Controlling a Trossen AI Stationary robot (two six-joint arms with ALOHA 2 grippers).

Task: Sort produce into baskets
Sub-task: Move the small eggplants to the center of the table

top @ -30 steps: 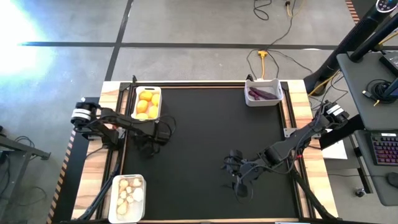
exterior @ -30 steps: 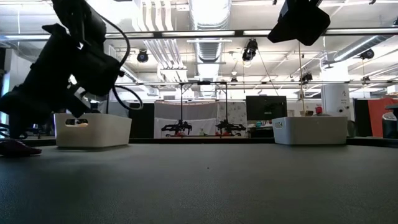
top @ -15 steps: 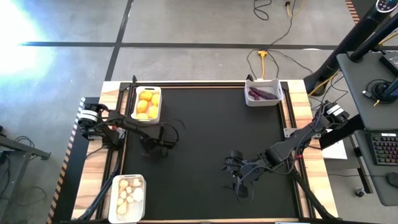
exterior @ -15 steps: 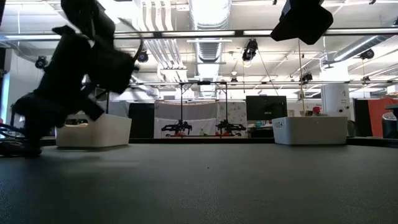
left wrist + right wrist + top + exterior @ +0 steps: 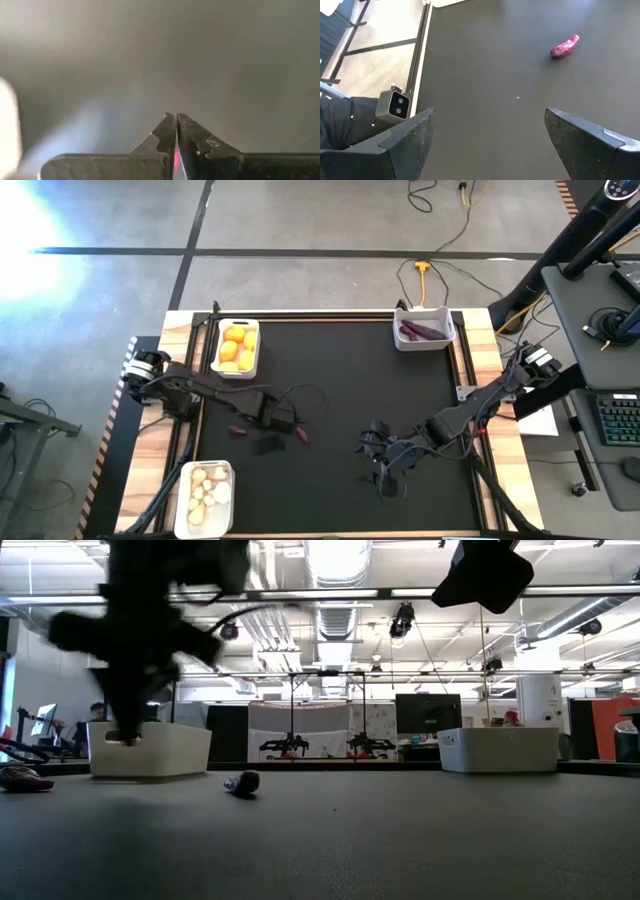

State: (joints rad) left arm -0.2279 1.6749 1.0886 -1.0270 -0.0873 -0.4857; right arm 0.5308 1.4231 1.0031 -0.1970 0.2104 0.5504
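Two slim purple pieces lie on the black mat: one (image 5: pixel 237 430) (image 5: pixel 24 778) and one (image 5: pixel 300 436) (image 5: pixel 240 783) farther right, which also shows in the right wrist view (image 5: pixel 565 46). My left gripper (image 5: pixel 285 423) (image 5: pixel 176 116) is shut, above the mat between them. My right gripper (image 5: pixel 385 480) (image 5: pixel 490 112) is open and empty at the mat's near right. Three white baskets stand at the edges: one with lemons (image 5: pixel 237 347), one with purple pieces (image 5: pixel 424 330), one with beige pieces (image 5: pixel 205 498). My left gripper's shut fingers (image 5: pixel 165 135) show a thin pink sliver (image 5: pixel 176 157) in the slit between them. I cannot tell whether they touch a piece or whether it lies beyond them.
The lemon basket (image 5: pixel 150 748) and the purple-piece basket (image 5: pixel 497 748) stand along the far edge. Wooden side strips (image 5: pixel 170 440) border the mat. A small camera (image 5: pixel 395 105) sits at the near edge. A person (image 5: pixel 95 715) shows far behind the table.
My left gripper has risen from the mat and shifted a little to the right. A purple piece now lies on the mat to its right, where none showed before. The other purple piece has stayed in place.
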